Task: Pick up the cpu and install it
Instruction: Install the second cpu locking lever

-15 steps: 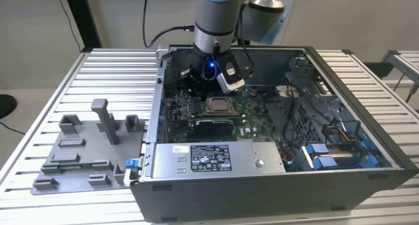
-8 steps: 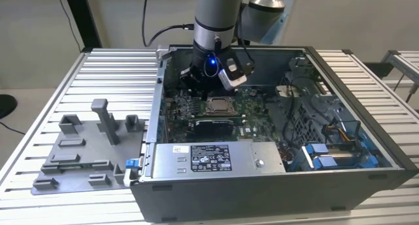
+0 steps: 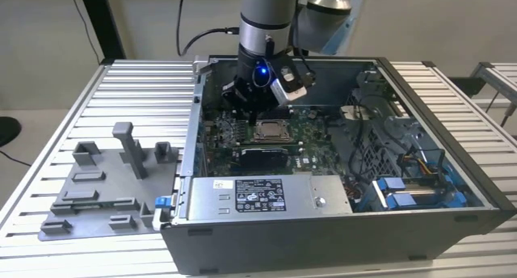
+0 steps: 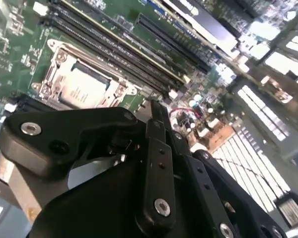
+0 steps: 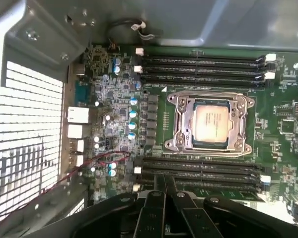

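Cpu [image 5: 212, 123], pale silver square, sits inside socket frame [image 5: 175, 124] on motherboard [image 5: 288, 124]; tool [image 5: 164, 184] clenched on nothing, just beside it w/ memory slots [image 5: 203, 171] between.

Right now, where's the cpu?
The cpu sits in the socket frame on the motherboard, between the two banks of memory slots in the first wrist view. The gripper hangs just beside it.

The cpu [image 5: 211, 123] has a pale brushed-metal top inside a shiny metal socket frame [image 5: 179, 124]; the claw [image 4: 156, 116] is matt black.
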